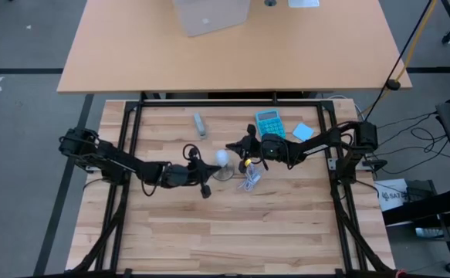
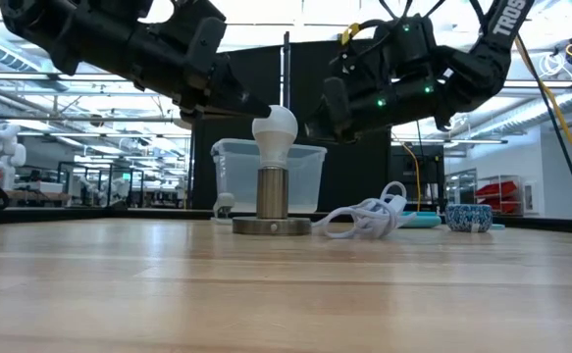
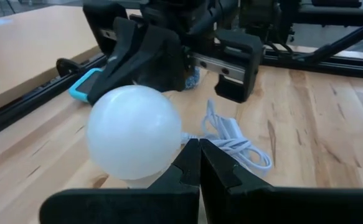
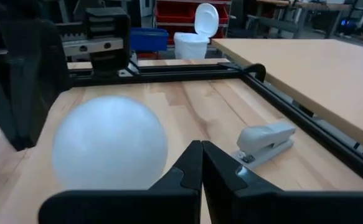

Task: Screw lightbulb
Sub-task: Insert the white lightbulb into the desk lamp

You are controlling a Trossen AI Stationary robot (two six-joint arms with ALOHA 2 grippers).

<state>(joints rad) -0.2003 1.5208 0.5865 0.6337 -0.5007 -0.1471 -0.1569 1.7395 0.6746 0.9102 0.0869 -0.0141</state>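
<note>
The white lightbulb (image 2: 275, 126) stands upright with its screw end in a metal socket (image 2: 272, 193). The socket sits on a round disc base (image 2: 272, 226) at the table's middle (image 1: 221, 158). My left gripper (image 3: 200, 149) is shut, its tip right at the left side of the bulb's head (image 2: 258, 106). My right gripper (image 4: 201, 149) is shut too. It comes from the table's right, and its tip (image 2: 313, 127) stands a little off the right side of the bulb's head. My left gripper's shut fingertips (image 3: 190, 155) come almost level from the table's left, up to the side of the bulb's rounded head (image 3: 169, 140). I cannot tell whether they touch it. The bulb stays upright in the socket.
A coiled white cable (image 1: 249, 181) lies just right of the socket base. A grey stapler (image 1: 200, 123), a teal calculator (image 1: 269, 123) and a light blue pad (image 1: 302, 131) lie toward the far edge. A black frame (image 1: 132, 139) runs around the table.
</note>
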